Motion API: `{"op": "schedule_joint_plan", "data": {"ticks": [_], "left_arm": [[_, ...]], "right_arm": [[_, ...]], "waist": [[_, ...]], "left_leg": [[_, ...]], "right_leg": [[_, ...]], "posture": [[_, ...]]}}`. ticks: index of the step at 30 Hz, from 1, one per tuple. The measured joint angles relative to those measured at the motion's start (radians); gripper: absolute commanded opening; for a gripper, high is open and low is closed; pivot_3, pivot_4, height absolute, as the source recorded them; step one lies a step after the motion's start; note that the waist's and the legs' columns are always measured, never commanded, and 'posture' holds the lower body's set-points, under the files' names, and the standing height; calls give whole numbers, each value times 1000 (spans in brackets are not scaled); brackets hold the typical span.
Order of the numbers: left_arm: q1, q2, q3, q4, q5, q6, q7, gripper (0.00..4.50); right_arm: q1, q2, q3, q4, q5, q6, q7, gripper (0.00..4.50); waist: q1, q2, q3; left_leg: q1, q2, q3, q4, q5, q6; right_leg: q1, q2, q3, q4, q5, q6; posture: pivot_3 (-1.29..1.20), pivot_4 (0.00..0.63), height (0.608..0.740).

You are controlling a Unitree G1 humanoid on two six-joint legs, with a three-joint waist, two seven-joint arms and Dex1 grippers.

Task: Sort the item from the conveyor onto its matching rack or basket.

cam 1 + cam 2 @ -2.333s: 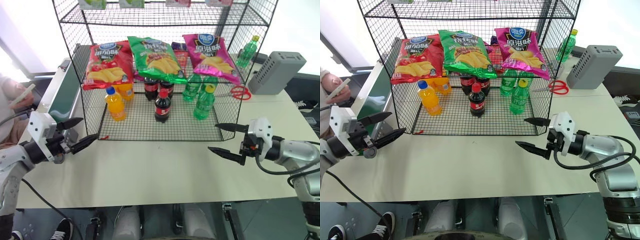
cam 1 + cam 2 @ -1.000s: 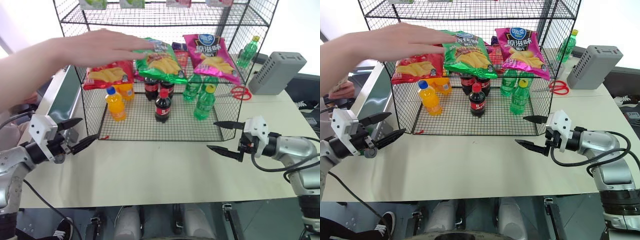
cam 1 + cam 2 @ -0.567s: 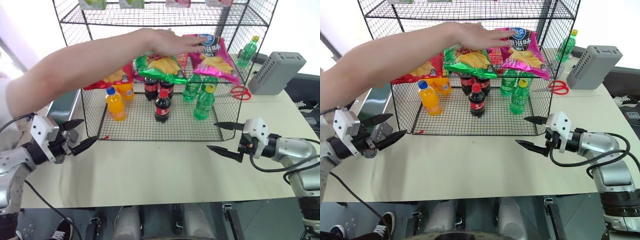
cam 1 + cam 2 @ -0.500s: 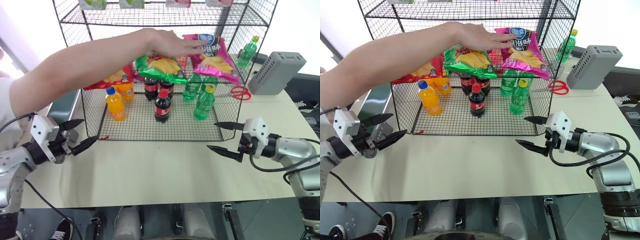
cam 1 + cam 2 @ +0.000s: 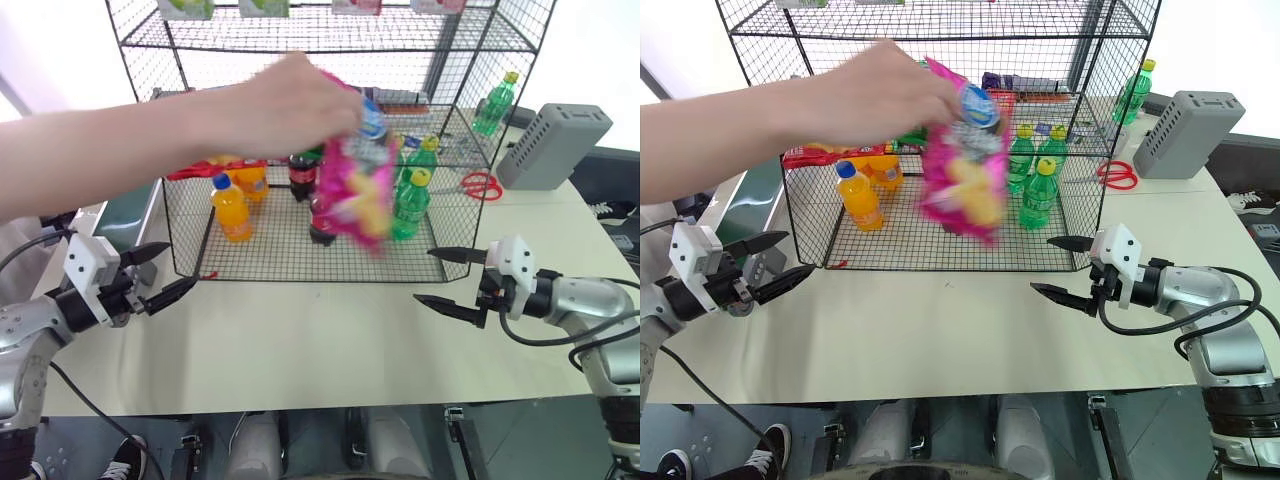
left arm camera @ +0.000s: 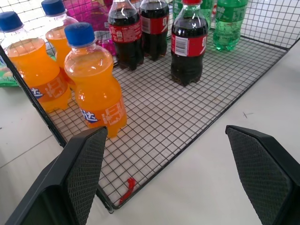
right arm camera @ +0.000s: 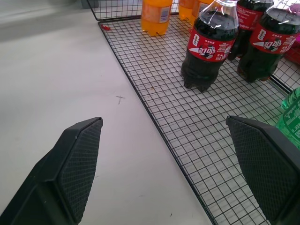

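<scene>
Magenta chip bag [image 5: 962,150] hangs in the air in front of the black wire rack [image 5: 300,262], pinched at its top by a person's hand [image 5: 285,105] that reaches in from my ten o'clock; it is on neither the conveyor [image 5: 128,200] at my ten o'clock nor the tabletop [image 5: 320,335]. Both sets of my fingers are spread wide and hold nothing: the left gripper [image 5: 155,272] waits at about nine o'clock near the rack's front left corner, and the right gripper [image 5: 447,277] waits at about three o'clock near its front right corner, both above the tabletop. I judge the bag to be light, puffed with air and slick on its glossy film, so it will crumple and slide if I squeeze the middle, and the chips inside will crack. The better hold, I think, is a flat pinch across a sealed edge, top or bottom, where the film lies doubled and stiff. On the rack's bottom tier stand orange soda bottles [image 6: 93,91], cola bottles [image 7: 207,44] and green bottles [image 5: 408,205], so any placing must clear those caps.
</scene>
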Motion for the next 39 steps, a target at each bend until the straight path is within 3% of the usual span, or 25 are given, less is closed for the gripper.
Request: {"op": "schedule_joint_plan", "data": {"ticks": [39], "left_arm": [[-6,-13,-18,-9,-15,21,-15,4306]], "right_arm": [[-81,1,45,33,-38,-27,27,4395]], "waist": [[-1,0,0]], "left_leg": [[1,0,0,0,0,0]], "right_leg": [[1,0,0,1,0,0]], "posture": [[0,150,737]]}}
